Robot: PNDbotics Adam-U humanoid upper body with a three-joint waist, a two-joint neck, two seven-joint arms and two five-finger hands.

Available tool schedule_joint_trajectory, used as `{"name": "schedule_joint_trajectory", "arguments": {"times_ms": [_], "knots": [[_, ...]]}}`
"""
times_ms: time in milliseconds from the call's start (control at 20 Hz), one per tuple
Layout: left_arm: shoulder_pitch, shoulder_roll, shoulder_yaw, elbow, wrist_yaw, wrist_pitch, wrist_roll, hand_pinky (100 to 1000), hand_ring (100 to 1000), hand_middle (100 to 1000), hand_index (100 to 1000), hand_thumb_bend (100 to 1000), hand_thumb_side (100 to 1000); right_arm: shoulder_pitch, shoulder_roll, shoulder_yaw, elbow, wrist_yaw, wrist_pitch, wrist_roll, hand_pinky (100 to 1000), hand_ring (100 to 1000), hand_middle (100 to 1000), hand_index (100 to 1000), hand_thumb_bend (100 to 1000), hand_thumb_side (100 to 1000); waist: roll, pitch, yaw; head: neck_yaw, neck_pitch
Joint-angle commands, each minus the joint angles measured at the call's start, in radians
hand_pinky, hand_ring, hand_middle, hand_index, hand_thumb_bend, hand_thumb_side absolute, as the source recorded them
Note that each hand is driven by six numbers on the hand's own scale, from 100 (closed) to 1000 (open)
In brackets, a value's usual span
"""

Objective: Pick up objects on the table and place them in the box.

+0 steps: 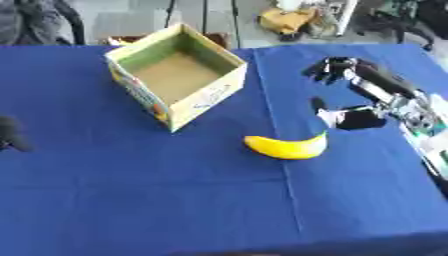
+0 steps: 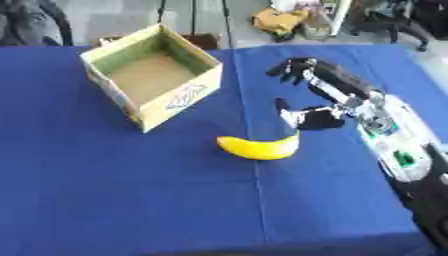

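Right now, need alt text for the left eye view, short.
The robot's right hand, fingers spread open, hovers just above and right of a yellow banana lying on a blue tablecloth. An open, empty cardboard box stands upper left; part of the dark left hand shows at the left edge.

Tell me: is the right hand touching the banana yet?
No. In the right eye view the right hand is open just above the banana's raised right tip; the thumb side meets that tip in the picture, but the hand is higher up, clear of the banana.
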Motion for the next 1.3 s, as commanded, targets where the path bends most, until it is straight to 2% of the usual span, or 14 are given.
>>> {"name": "schedule_joint_trajectory", "arguments": {"times_ms": [50,700,1300], "knots": [[-0.004,0.020,0.001,-0.012,0.001,-0.002,-0.003,529,462,531,645,228,1000,-0.019,-0.033,-0.002,0.005,0.017,-0.016,0.024,703,786,801,881,100,307,0.003,-0.013,-0.001,-0.002,0.006],[-0.005,0.019,0.000,-0.011,0.002,-0.002,-0.004,529,462,531,645,227,1000,-0.018,-0.015,0.035,0.031,0.060,-0.048,0.131,720,807,814,884,100,482,0.004,-0.014,0.002,-0.006,0.008],[-0.006,0.018,-0.002,-0.010,0.003,-0.002,-0.007,529,462,531,645,227,1000,-0.009,0.034,0.074,0.091,0.124,-0.081,0.157,717,803,811,882,100,586,0.007,-0.014,0.003,-0.013,0.007]]}}
